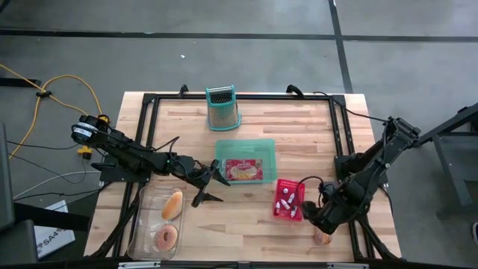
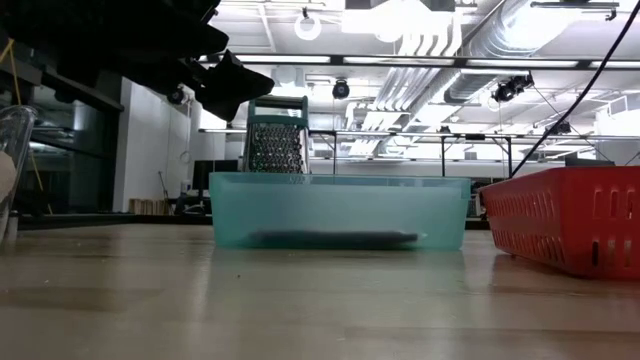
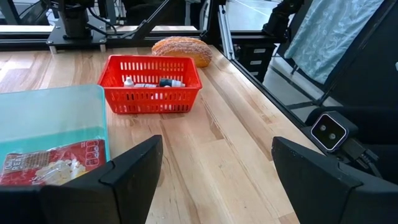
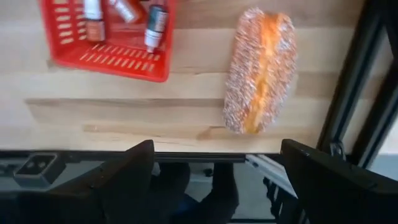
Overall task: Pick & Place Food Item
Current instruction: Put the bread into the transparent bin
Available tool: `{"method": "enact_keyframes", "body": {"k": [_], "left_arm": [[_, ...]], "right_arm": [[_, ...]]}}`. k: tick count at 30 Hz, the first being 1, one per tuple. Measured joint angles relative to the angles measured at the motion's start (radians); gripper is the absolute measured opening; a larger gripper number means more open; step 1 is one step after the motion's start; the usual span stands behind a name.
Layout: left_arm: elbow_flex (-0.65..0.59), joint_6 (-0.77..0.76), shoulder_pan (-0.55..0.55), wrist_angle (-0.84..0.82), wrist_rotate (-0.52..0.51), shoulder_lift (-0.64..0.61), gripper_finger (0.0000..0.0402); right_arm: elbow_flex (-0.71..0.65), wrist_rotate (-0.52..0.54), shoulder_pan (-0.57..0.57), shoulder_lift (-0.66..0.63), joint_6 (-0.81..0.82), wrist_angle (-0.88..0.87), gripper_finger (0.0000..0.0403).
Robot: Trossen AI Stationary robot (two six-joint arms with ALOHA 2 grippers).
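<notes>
The teal bin [image 1: 246,161] sits at the table's [image 1: 299,123] centre, the grater [image 1: 222,107] at its eleven o'clock. The red basket [image 1: 288,199] lies at its four o'clock, the sugared roll [image 1: 323,237] beyond that, and the clear tray [image 1: 158,223] at its seven o'clock.

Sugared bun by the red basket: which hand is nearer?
Right. The right hand hovers open well above the sugared bun; the left hand, also open, sits past the red basket, beside the teal bin.

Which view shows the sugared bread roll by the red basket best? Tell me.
Right wrist view: the sugared bread roll lies whole and unobstructed. Left wrist view shows it partly behind the red basket; high view mostly hides it under the right gripper; low view, nothing.
</notes>
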Motion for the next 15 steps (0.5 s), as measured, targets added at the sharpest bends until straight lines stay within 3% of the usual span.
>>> {"method": "enact_keyframes", "body": {"k": [5, 11, 15], "left_arm": [[0.0, 0.0, 0.0, 0.0, 0.0, 0.0, 0.0294], [0.0, 0.0, 0.0, 0.0, 0.0, 0.0, 0.0294], [0.0, 0.0, 0.0, 0.0, 0.0, 0.0, 0.0294]], "right_arm": [[0.0, -0.036, 0.007, 0.0, 0.063, -0.014, 0.0344], [0.0, -0.047, 0.04, 0.012, 0.127, -0.027, 0.0394], [0.0, -0.044, 0.069, 0.021, 0.182, -0.027, 0.0385]]}}
